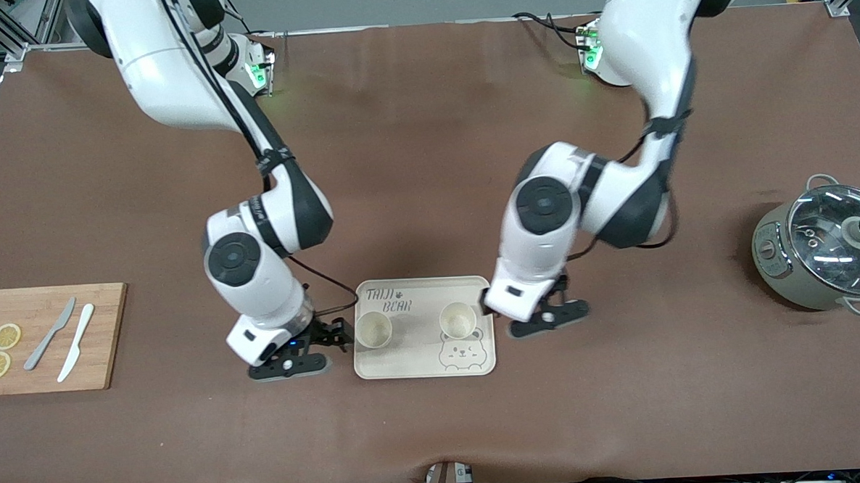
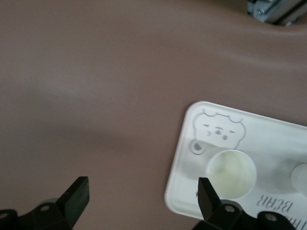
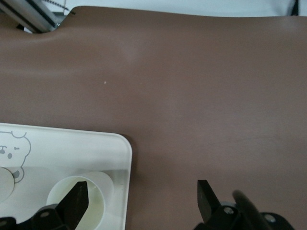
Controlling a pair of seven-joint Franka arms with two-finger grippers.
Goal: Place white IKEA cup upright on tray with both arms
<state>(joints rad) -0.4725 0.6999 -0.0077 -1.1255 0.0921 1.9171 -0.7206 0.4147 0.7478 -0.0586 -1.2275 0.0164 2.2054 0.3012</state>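
Observation:
The cream tray (image 1: 427, 365) with the bear face lies on the brown table. Two white cups stand upright on it, one (image 1: 373, 329) toward the right arm's end and one (image 1: 457, 319) toward the left arm's end. My right gripper (image 1: 338, 332) is open and empty, high over the tray's edge beside the first cup (image 3: 98, 189). In the right wrist view, one finger (image 3: 76, 199) is over that cup's mouth. My left gripper (image 1: 531, 310) is open and empty over the tray's other edge (image 2: 189, 143), beside the second cup (image 2: 231, 173).
A wooden cutting board (image 1: 107, 335) with two lemon slices (image 1: 1, 351), a grey knife (image 1: 49, 334) and a white knife (image 1: 76, 351) lies at the right arm's end. A grey pot with a glass lid (image 1: 829, 249) stands at the left arm's end.

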